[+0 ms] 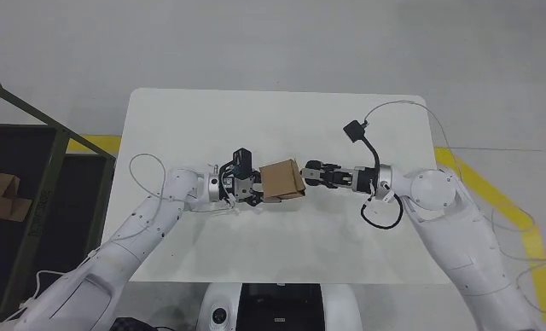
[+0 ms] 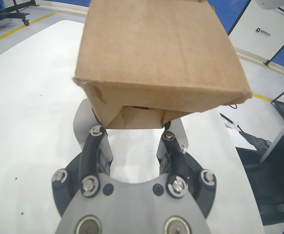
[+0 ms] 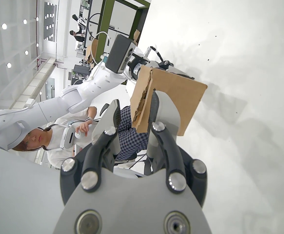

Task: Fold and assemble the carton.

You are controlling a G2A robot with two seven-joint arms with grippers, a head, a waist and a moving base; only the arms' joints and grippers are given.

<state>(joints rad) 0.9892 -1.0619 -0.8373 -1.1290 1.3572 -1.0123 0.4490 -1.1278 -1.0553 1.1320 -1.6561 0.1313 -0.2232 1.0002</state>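
**A:** Top camera's perched high above the arms, looking straight down on the whole desk.

**B:** And the left wrist camera rides just behind the left gripper, very close, facing out along the desk at the carton.

**A:** Right wrist camera's tucked behind the right gripper, facing back the opposite way.

**B:** All three share that carton, mid-desk.

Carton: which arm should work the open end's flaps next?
Right, likely. The left gripper grips the carton at its other end, steadying it; the right gripper is open, with the ragged open edge between its fingers.
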